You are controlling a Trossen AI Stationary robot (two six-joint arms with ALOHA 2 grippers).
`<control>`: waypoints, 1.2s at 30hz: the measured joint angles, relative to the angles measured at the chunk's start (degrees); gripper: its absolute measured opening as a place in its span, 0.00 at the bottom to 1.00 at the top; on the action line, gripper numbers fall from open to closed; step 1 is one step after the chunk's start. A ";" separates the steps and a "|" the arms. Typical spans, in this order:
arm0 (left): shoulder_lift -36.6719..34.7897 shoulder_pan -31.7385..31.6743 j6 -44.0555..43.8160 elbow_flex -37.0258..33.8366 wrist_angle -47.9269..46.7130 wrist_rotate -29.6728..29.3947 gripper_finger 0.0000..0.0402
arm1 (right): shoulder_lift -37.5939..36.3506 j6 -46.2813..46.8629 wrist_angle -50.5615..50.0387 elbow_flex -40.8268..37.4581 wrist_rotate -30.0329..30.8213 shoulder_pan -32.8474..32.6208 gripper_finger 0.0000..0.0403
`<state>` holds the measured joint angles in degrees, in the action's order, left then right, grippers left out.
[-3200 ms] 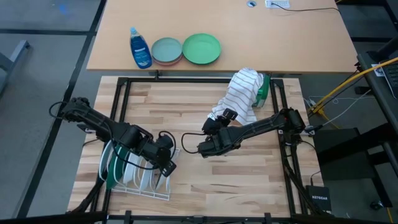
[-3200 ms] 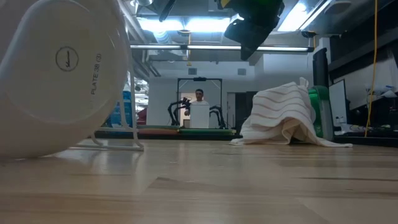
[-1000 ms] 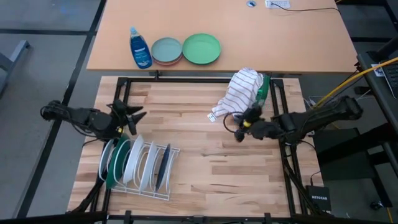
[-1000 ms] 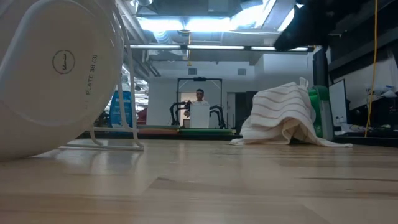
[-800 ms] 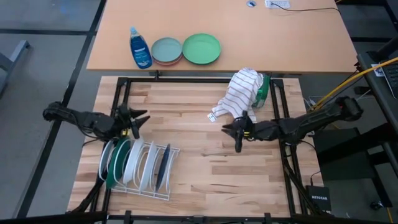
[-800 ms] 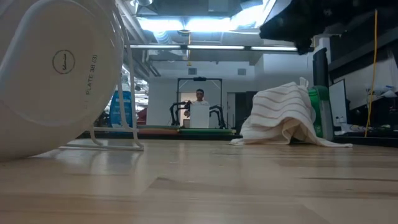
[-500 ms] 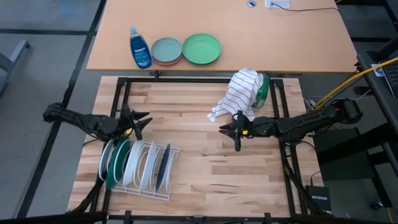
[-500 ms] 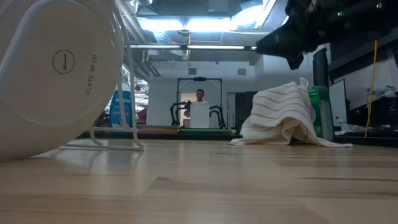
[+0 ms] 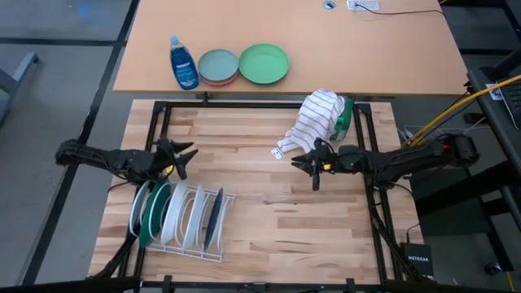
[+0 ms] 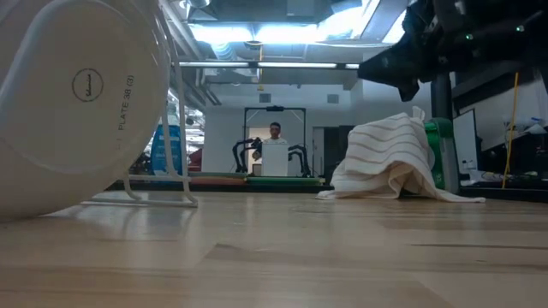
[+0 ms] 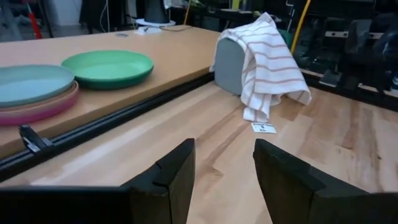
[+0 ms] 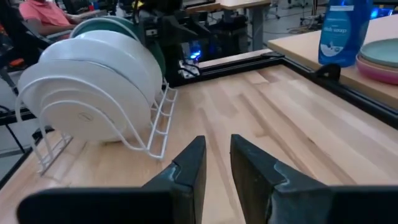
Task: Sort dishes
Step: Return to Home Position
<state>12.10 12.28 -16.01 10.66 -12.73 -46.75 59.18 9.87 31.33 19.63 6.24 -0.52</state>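
In rack: one green plate, one blue plate, several white plates.

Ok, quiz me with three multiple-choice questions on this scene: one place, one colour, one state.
1. Where is the rack? A under the towel; B by the left gripper; C on the bench.
2. What colour is the bottle? A blue; B red; C yellow.
3. How is the left gripper? A shut on a plate; B shut on the towel; C open, empty.
1 B: the high view shows them side by side. 2 A: its body is blue. 3 C: fingers apart, nothing between.
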 joint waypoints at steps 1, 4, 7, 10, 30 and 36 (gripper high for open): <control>-0.53 -0.17 0.40 0.00 -0.06 0.04 0.39 | -0.41 0.09 0.18 -0.46 -0.34 0.40 0.19; -2.42 -0.58 1.53 0.00 -0.06 -0.02 0.39 | -1.93 0.62 0.63 -2.10 -1.61 1.41 0.19; -4.60 -0.73 2.28 0.00 -0.39 0.08 0.39 | -4.18 1.63 0.09 -3.13 -3.48 1.38 0.19; -6.87 -0.73 3.31 0.00 -1.06 0.11 0.39 | -7.41 1.46 -0.10 -4.73 -3.95 1.34 0.19; -11.85 -0.71 2.53 0.00 -6.88 -0.17 0.39 | -37.25 0.13 -11.28 -15.34 -0.73 1.32 0.19; -11.85 -0.71 4.84 0.00 -6.89 -0.17 0.39 | -45.60 0.15 -18.73 -15.34 -0.69 1.32 0.19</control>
<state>0.25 11.57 -11.17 10.66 -19.63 -46.92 13.58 10.02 12.60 4.29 5.56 0.80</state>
